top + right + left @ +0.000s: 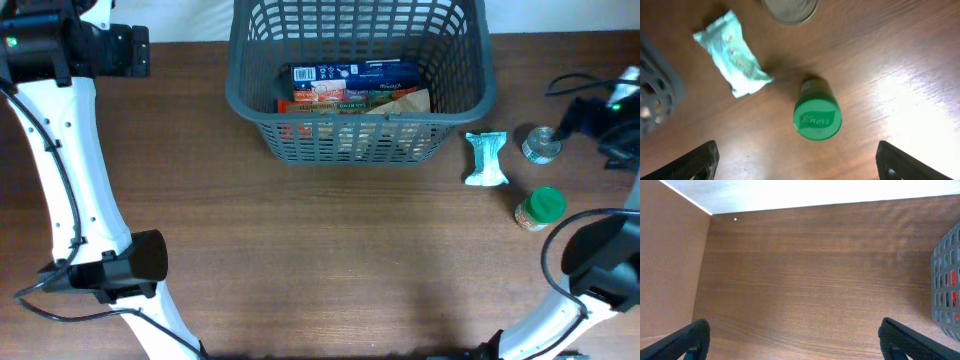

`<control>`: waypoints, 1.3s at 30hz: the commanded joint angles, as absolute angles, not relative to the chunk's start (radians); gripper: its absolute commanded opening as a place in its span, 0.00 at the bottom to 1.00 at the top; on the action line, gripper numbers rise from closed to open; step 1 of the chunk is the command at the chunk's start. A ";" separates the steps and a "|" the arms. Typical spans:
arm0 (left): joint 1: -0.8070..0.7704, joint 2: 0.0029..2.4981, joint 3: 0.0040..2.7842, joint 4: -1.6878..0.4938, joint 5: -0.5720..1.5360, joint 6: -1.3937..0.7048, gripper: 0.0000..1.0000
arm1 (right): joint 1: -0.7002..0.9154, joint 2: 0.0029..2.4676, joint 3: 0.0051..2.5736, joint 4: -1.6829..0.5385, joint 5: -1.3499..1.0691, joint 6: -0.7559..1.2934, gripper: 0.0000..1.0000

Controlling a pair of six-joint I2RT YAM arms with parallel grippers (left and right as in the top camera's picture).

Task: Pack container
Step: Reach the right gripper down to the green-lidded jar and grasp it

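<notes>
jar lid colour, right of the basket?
Green, with white Knorr lettering on the jar lid; right wrist view shows it best.

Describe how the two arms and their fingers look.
The left arm and right arm have smooth white links joined by rounded black housings, with thin black cables alongside. A green light glows on the left one. The fingers are matte black.

I log dark grey lattice container [300, 145]; beside it mint-green packet [487, 160], green-lidded jar [541, 208]; brown wood-grain counter [330, 260].

Boxes [350, 85] in basket [234, 72]; packet [487, 160], can [541, 145], jar [541, 208] right of basket.
</notes>
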State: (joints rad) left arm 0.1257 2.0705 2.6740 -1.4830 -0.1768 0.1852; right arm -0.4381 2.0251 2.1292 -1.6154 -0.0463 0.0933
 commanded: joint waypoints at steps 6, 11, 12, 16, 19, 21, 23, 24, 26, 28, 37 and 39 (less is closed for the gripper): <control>0.127 2.059 2.669 -1.486 -0.180 0.170 0.99 | -0.334 1.858 2.072 -1.596 0.149 0.174 0.99; 0.127 2.059 2.669 -1.486 -0.180 0.170 0.99 | -0.389 1.857 1.952 -1.577 0.123 0.181 0.99; 0.127 2.059 2.669 -1.486 -0.180 0.170 0.99 | -0.392 1.857 1.930 -1.563 0.113 0.181 0.99; 0.127 2.059 2.669 -1.486 -0.180 0.170 0.99 | -0.394 1.857 1.811 -1.490 0.088 0.181 0.99; 0.127 2.059 2.669 -1.486 -0.180 0.170 0.99 | -0.396 1.857 1.725 -1.398 0.085 0.188 0.99; 0.127 2.059 2.669 -1.486 -0.180 0.170 0.99 | -0.396 1.857 1.675 -1.346 0.082 0.200 0.99; 0.127 2.060 2.669 -1.486 -0.180 0.170 0.99 | -0.396 1.858 1.628 -1.315 0.084 0.200 0.99; 0.127 2.059 2.669 -1.486 -0.180 0.170 0.99 | -0.401 1.858 1.602 -1.299 0.091 0.200 0.99; 0.127 2.059 2.669 -1.486 -0.180 0.170 0.99 | -0.410 1.858 1.567 -1.270 0.095 0.200 0.99; 0.127 2.060 2.669 -1.486 -0.180 0.170 0.99 | -0.426 1.858 1.533 -1.243 0.090 0.200 0.99; 0.127 2.059 2.669 -1.486 -0.180 0.170 0.99 | -0.472 1.858 1.393 -1.122 0.016 0.200 0.99; 0.127 2.059 2.669 -1.486 -0.180 0.170 0.99 | -0.472 1.858 1.366 -1.089 -0.002 0.200 0.99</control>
State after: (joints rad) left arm 0.1257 2.0705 2.6736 -1.4845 -0.1768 0.1852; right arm -0.4721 1.8568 1.3964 -1.1107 0.0383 0.1871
